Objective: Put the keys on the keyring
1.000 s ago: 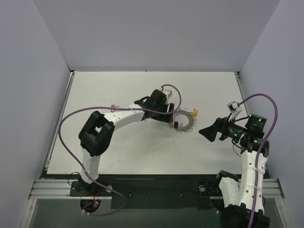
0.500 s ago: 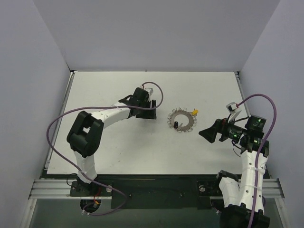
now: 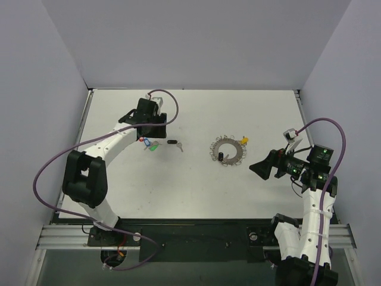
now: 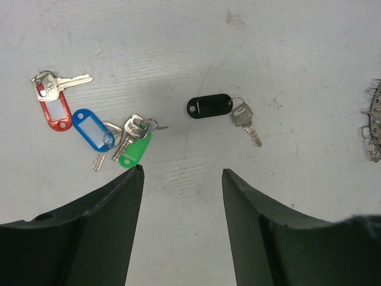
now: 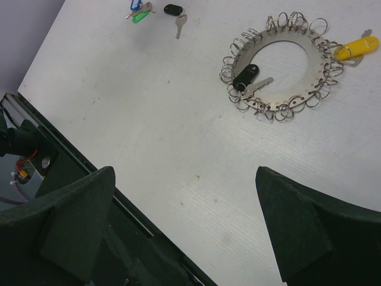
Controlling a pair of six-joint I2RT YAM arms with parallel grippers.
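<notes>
Hovering above the left rear of the bench (image 3: pixel 178 196), the left gripper (image 4: pixel 183 173) points down with its jaws spread wide and nothing between them. The loose keys (image 4: pixel 136 127) lie just ahead of its fingertips. Farthest left is the red-tagged key (image 4: pixel 52 107). Next come the blue-tagged key (image 4: pixel 92 128) and the green-tagged key (image 4: pixel 134 152), which touch and partly overlap. The black-tagged key (image 4: pixel 209 106) lies alone to their right. All look light, thin, hard and flat against the surface, so they will likely skate away if nudged. The plastic tag is the thicker part, and pinching it across its narrow width seems the safest hold. The black one, apart from the rest, looks easiest to take cleanly. Well to the right, near the bench's middle, lies the keyring (image 5: pixel 317 71), a stiff metal disc fringed with small loops (image 5: pixel 286 21). A second black-tagged key (image 5: pixel 245 74) rests at its inner rim and a yellow tag (image 5: pixel 356 46) on its far side. It will probably slide unless steadied by its edge. The right gripper (image 5: pixel 184 179) hangs beside it, wide open and empty.
</notes>
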